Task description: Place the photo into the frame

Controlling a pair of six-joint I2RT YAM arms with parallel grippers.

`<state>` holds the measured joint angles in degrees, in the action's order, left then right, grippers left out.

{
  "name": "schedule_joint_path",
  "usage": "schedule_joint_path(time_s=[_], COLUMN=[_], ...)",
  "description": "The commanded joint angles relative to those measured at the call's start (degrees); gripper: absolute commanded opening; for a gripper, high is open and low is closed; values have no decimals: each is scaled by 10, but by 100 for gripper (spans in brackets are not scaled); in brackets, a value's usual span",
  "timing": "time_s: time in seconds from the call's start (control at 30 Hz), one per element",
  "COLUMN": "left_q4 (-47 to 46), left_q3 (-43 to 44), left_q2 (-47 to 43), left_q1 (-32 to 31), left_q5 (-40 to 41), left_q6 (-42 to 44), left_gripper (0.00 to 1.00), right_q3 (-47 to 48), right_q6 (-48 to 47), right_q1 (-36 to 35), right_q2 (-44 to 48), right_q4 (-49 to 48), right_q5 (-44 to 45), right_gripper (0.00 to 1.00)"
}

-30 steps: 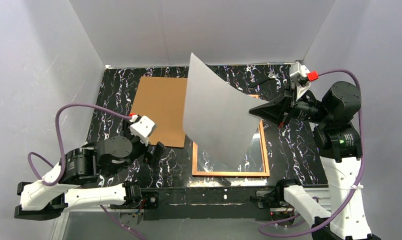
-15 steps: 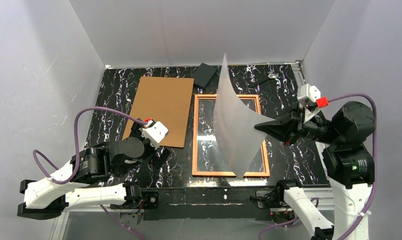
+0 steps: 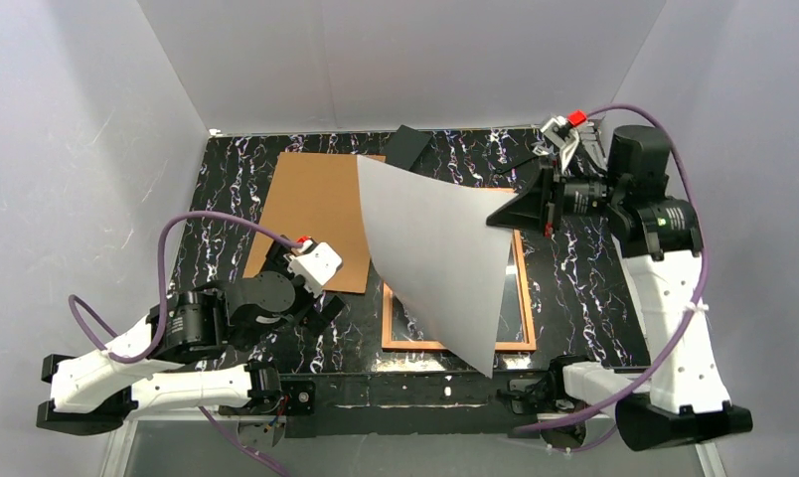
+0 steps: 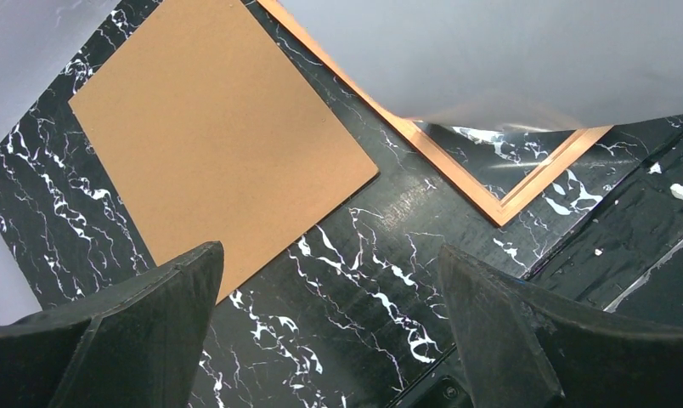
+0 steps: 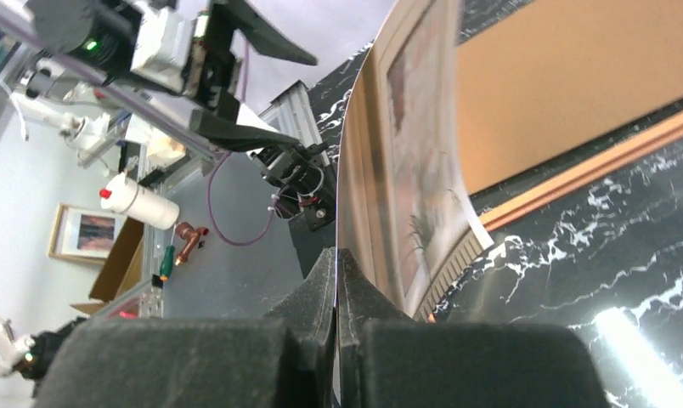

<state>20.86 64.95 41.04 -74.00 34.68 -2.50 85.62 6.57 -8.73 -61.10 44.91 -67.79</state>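
Note:
My right gripper (image 3: 495, 216) is shut on the right edge of the photo (image 3: 430, 248) and holds it in the air, tilted, its plain grey back towards the top camera. The right wrist view shows my gripper (image 5: 336, 255) pinching the sheet, with the printed side of the photo (image 5: 414, 161) showing curtains and a plant. The photo hangs over the orange-red frame (image 3: 520, 298), which lies flat on the table and is mostly hidden; one corner of the frame (image 4: 499, 208) shows in the left wrist view. My left gripper (image 3: 316, 310) is open and empty, low over the table (image 4: 347, 280) near the front left.
A brown cardboard board (image 3: 316, 214) lies flat left of the frame, also in the left wrist view (image 4: 211, 127). A small dark object (image 3: 407, 144) lies at the back edge. Grey walls close in the table on three sides.
My right gripper has swung back and to the left with the photo, which turned from edge-on to broadside, now spreading left over the frame and the board's corner. The left gripper shifted slightly right.

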Motion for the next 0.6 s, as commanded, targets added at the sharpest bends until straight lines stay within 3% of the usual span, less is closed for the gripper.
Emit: schedule_joint_path(time_s=[0.0,0.27,0.57], left_q4=[5,3,-24], left_q3=[-5,1,-16], left_q2=[19,47,54], left_q1=[-2,-2,-2], left_q5=[10,-4,-12], left_q6=[5,10,13], left_gripper=[98,98,98], right_q3=[44,108,128], right_q6=[-32,-64,-101], right_q1=[2,34,48], right_q2=[-55,-181,-224], right_q4=[83,158,111], right_q5=[92,223,365], right_gripper=[1,1,1])
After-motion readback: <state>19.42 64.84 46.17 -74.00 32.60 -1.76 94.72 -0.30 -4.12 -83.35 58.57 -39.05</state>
